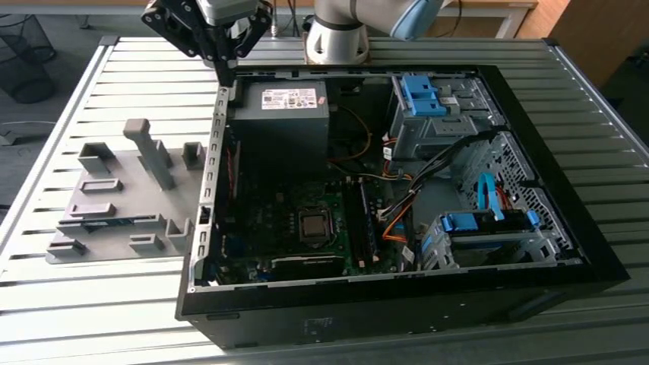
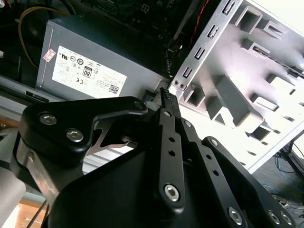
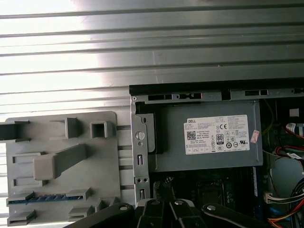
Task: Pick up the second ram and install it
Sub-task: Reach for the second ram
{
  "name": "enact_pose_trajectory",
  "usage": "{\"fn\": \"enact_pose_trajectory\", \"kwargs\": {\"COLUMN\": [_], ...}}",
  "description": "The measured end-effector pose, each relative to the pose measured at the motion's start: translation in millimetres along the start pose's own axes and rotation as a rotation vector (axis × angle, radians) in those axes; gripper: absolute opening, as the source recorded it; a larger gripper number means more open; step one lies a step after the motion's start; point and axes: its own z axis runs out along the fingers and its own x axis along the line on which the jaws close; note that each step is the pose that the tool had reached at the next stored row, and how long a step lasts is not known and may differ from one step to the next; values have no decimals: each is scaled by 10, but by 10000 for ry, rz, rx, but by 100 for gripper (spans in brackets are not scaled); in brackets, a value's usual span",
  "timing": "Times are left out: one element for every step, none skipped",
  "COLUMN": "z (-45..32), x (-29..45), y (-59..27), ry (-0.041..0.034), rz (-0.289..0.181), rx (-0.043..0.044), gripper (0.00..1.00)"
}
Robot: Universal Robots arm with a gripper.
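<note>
Tool (image 1: 225,70): hanging in the upper left of the exterior view, over the open case (image 1: 406,308) edge beside the power supply (image 1: 279,125); fingers (image 2: 166,102) pressing together, gripping nothing.
Second ram (image 1: 109,222): standing on its long edge in a slot of the grey fixture (image 1: 112,171), at the exterior view's left, outside the case on the tabletop (image 1: 102,304).
Ram versus tool: sitting well apart, lower in the frame and further towards the exterior view's left; not touching.
</note>
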Motion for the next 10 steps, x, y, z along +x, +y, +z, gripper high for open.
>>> {"fn": "enact_pose_trajectory", "kwargs": {"z": [0,0,0,0,0,0,-1,0,0,0], "x": [9,18,28,39,48,58,67,75,85,94], "y": [-1,-1,-2,-3,-4,-4,-5,-6,-7,-7], "ry": [0,0,-1,-1,0,0,0,-1,-1,-1], "rz": [0,-1,0,0,0,0,1,0,0,0], "rx": [0,0,-1,0,0,0,1,-1,-1,-1], "gripper": [11,11,11,11,11,11,11,11,11,11]}}
